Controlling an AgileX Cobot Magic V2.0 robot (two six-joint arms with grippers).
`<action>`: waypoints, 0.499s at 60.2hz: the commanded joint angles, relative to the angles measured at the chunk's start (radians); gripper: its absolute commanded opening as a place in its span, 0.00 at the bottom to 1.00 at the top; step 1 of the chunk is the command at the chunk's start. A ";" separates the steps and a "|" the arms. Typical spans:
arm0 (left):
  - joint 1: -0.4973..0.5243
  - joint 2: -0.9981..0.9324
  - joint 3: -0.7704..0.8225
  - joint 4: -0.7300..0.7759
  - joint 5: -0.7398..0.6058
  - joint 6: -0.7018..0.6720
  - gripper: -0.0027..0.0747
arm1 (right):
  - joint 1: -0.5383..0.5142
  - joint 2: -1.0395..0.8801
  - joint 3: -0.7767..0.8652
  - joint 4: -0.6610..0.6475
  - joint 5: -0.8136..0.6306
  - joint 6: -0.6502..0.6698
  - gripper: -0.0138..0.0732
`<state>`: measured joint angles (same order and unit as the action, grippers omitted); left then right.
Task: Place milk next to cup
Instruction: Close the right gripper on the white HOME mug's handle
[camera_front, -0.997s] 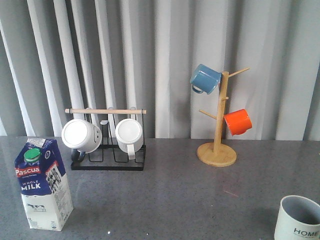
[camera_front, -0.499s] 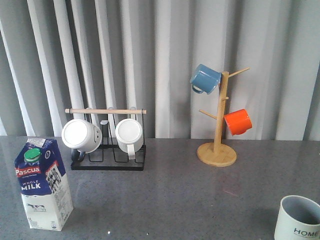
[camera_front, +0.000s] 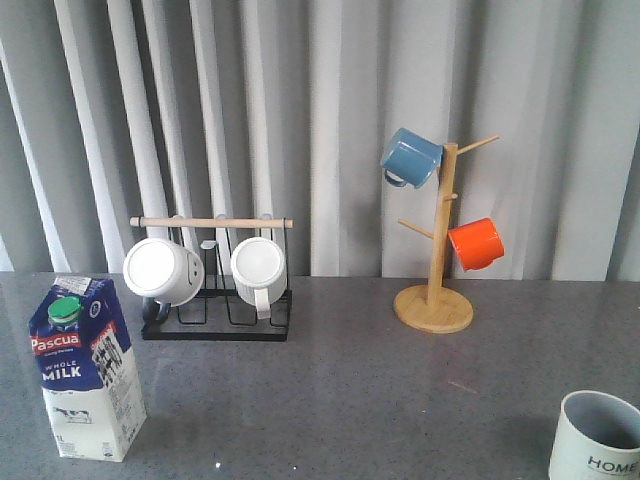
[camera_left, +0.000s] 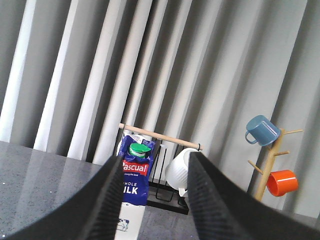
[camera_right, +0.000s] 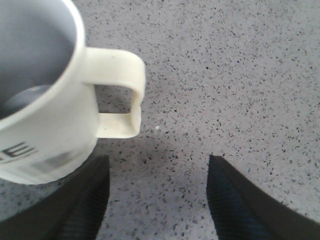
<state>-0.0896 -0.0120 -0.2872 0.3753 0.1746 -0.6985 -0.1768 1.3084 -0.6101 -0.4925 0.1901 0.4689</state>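
**Milk carton at front left corner, mug at front right corner, both my grippers empty**

The tall blue-and-white gable-top milk carton with a green round cap (camera_front: 85, 368) stands upright near the front left corner of the grey speckled counter (camera_front: 360, 390). Its red "Pascua" band and "WHOLE MILK" lettering face the front camera. Nothing touches it.

The pale grey-white mug lettered "HOME" (camera_front: 598, 437) sits upright at the front right corner of the counter, well apart from the carton. The front view cuts off its lower part. Its handle shows only in my right wrist view.

My left gripper (camera_left: 152, 192) hangs above the counter with its two dark fingers (camera_left: 107, 200) partly spread. The carton appears in the gap between them, further off, not touched. My right gripper (camera_right: 155, 200) is low over the counter, jaws likewise spread, holding nothing. The mug's handle lies just beyond the gap, and the mug body is just beside one finger (camera_right: 75, 205); I cannot tell whether they touch.

Along the back edge of the counter, a black wire rack with a wooden bar (camera_front: 215, 280) holds two plain white mugs (camera_front: 163, 270) lying on their sides. To its right stands a bamboo mug tree (camera_front: 436, 270), carrying a small blue enamel mug (camera_front: 410, 157) on an upper peg and a small orange enamel mug (camera_front: 476, 243) lower down. Pale grey pleated curtains (camera_front: 330, 120) fill the background.
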 joint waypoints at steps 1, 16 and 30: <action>-0.002 -0.010 -0.031 0.006 -0.063 -0.008 0.43 | -0.035 0.004 -0.026 -0.023 -0.088 0.000 0.64; -0.002 -0.010 -0.031 0.006 -0.063 -0.008 0.43 | -0.084 0.055 -0.026 -0.001 -0.212 0.002 0.63; -0.002 -0.010 -0.031 0.009 -0.063 -0.008 0.43 | -0.084 0.108 -0.026 -0.011 -0.271 -0.001 0.60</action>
<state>-0.0896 -0.0120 -0.2872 0.3779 0.1746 -0.6985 -0.2558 1.4234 -0.6101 -0.4950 0.0115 0.4722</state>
